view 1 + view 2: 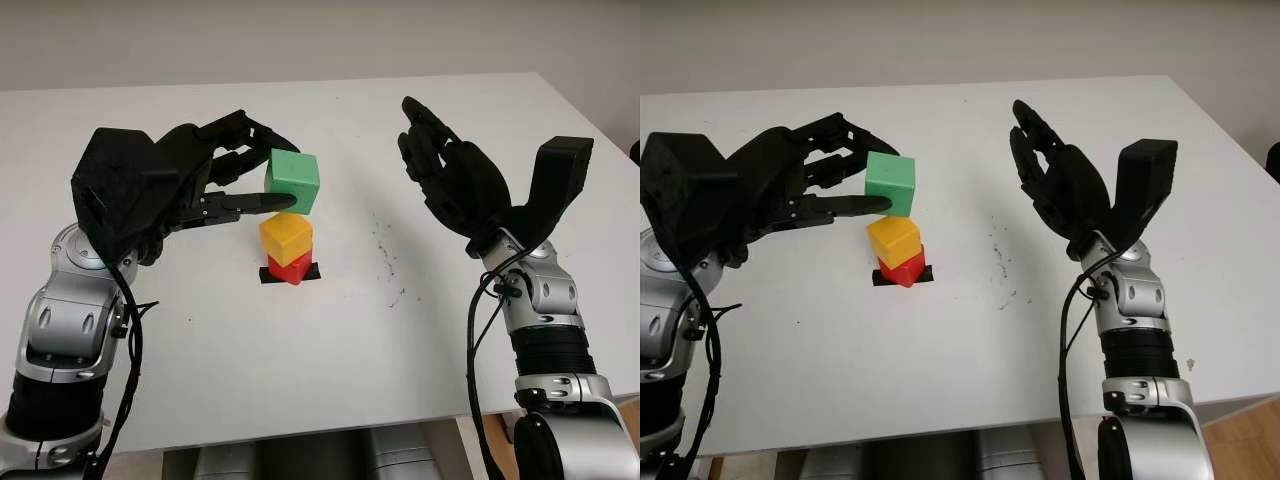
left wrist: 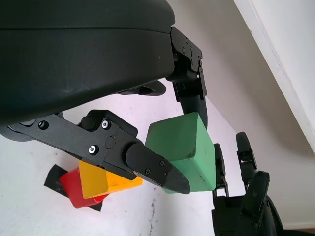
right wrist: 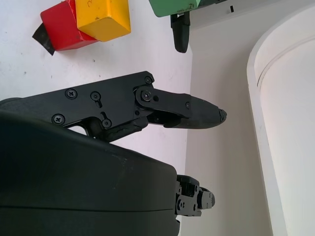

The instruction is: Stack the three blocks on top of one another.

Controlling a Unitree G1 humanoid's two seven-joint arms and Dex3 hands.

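The left hand (image 1: pixel 235 170) grips the green block (image 1: pixel 293 182) just above the yellow block (image 1: pixel 286 238), which sits on the red block (image 1: pixel 290 267); the right hand (image 1: pixel 450 175), well to the right, is open.

The yellow block (image 1: pixel 286 238) covers most of the red block (image 1: pixel 290 268). The green block (image 1: pixel 293 181) does not touch the yellow one. The red block partly covers the black tape patch (image 3: pixel 43 38).

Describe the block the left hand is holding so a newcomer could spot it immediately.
Near the middle of the white table stands a short stack, a yellow block on a red block. Just above it, the left hand grips the green block. It is the only green one and the only one off the table.
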